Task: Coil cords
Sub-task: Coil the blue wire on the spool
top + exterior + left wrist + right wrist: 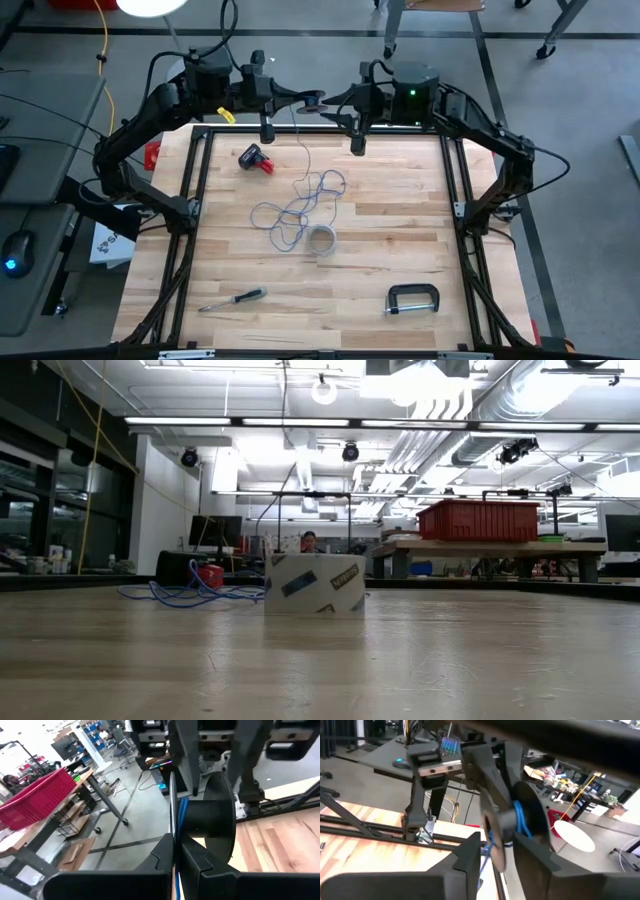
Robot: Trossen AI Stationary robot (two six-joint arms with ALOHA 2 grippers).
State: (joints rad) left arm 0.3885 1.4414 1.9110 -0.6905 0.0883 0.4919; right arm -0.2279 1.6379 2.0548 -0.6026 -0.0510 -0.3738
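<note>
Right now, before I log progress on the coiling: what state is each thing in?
spool: off the table, some blue cord wound on.
blue cord: mostly a loose tangle on the table.
left gripper: shut on the spool's flange.
right gripper: at the spool, facing the left one.
C-clamp: lying flat, jaw open.

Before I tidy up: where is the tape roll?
In the high view the tape roll stands mid-table, just right of the blue cord tangle, with the black clamp nearer the front right.
</note>
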